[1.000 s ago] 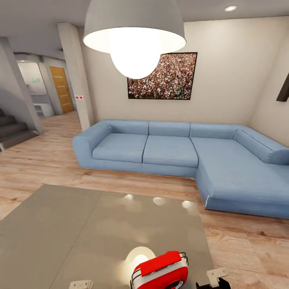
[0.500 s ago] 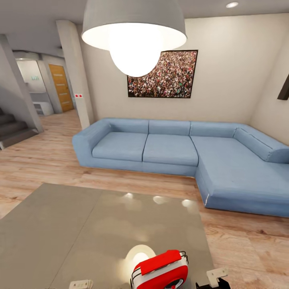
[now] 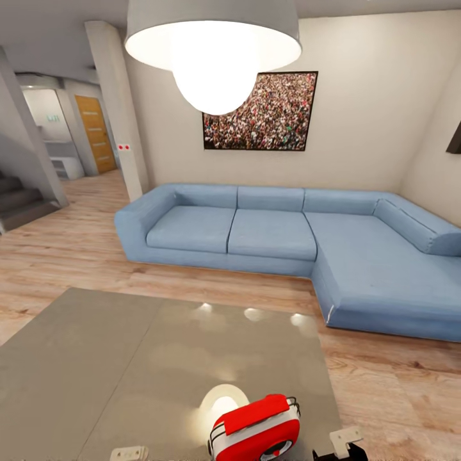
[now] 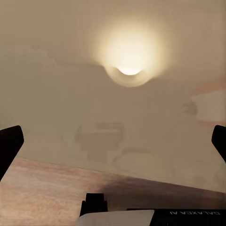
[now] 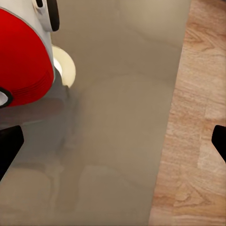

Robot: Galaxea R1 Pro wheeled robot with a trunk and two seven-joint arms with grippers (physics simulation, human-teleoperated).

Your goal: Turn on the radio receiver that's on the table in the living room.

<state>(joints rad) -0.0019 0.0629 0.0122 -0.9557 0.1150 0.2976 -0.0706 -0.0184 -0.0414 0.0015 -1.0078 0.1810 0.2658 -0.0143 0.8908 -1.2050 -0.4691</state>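
The red radio receiver (image 3: 256,430) with its white edge band and wire handle stands on the table (image 3: 128,358), near the front right of the glossy grey top. In the right wrist view the radio (image 5: 21,52) lies off to one side of my right gripper (image 5: 113,141), which is open above the table (image 5: 117,117) with nothing between its fingers. My left gripper (image 4: 113,143) is open too, its dark fingertips (image 4: 9,146) spread wide over the reflective top (image 4: 94,108). White parts of both hands show at the lower edge of the head view, either side of the radio.
A blue L-shaped sofa (image 3: 288,237) stands beyond the table, under a framed crowd photo (image 3: 259,111). A white dome pendant lamp (image 3: 214,45) hangs close in front. Light wood floor (image 3: 397,390) borders the table's right edge. Stairs (image 3: 19,202) and a hallway lie at far left.
The whole head view has shifted a little: lamp, picture, sofa and radio all sit slightly higher, so the camera has moved. The hands keep their places in the view.
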